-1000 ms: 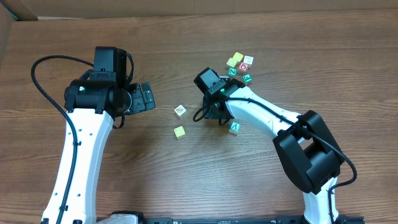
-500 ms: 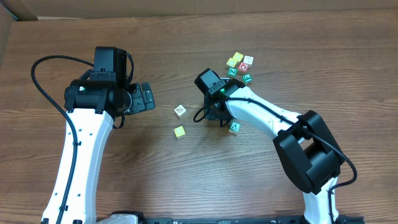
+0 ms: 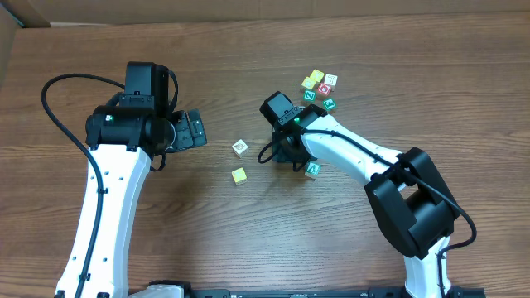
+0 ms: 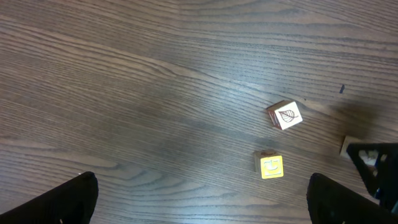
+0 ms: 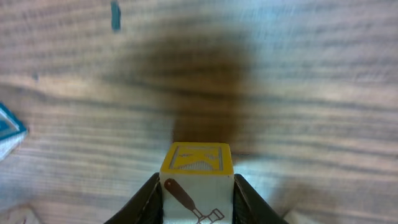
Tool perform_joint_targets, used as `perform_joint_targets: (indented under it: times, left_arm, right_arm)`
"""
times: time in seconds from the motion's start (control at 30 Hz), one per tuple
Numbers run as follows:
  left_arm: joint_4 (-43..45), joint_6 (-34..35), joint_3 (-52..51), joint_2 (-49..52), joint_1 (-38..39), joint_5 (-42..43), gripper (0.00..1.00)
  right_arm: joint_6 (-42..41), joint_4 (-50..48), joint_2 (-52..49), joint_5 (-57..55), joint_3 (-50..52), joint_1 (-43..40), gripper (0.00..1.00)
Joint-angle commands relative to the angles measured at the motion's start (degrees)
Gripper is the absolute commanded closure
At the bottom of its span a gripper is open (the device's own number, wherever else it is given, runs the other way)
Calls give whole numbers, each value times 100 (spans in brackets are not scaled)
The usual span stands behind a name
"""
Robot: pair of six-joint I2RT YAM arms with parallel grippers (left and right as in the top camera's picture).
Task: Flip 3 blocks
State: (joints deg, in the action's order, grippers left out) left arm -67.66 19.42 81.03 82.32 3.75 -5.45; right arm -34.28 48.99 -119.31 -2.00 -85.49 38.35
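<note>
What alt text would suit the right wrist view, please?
The right tool clamps a small wooden cube with a yellow top and a white picture face; the brown wood-grain table fills the background. Another block's teal-edged corner shows at left.

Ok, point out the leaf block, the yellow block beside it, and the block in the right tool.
leaf block (image 4: 286, 115): left wrist view, leaf-marked face.
yellow block (image 4: 270, 167): left wrist view, yellow top face.
pinched block (image 5: 196, 196): right wrist view, white picture face.
</note>
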Motion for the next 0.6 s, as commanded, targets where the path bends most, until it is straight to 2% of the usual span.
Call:
perform_joint_targets:
  times: [0.0, 0.13, 0.47, 0.57]
  left_arm:
    - [20, 76, 39, 9, 2, -70, 0]
    - [20, 76, 39, 9, 2, -70, 0]
    - [17, 76, 39, 9, 2, -70, 0]
    - [17, 76, 39, 9, 2, -70, 0]
  right_arm:
    - [26, 262, 63, 662, 31, 28, 69]
    - [26, 535, 63, 988, 31, 81, 69]
    - [-37, 1235, 63, 1010, 31, 476, 67]
    - [-149, 1340, 63, 1010, 31, 621, 62]
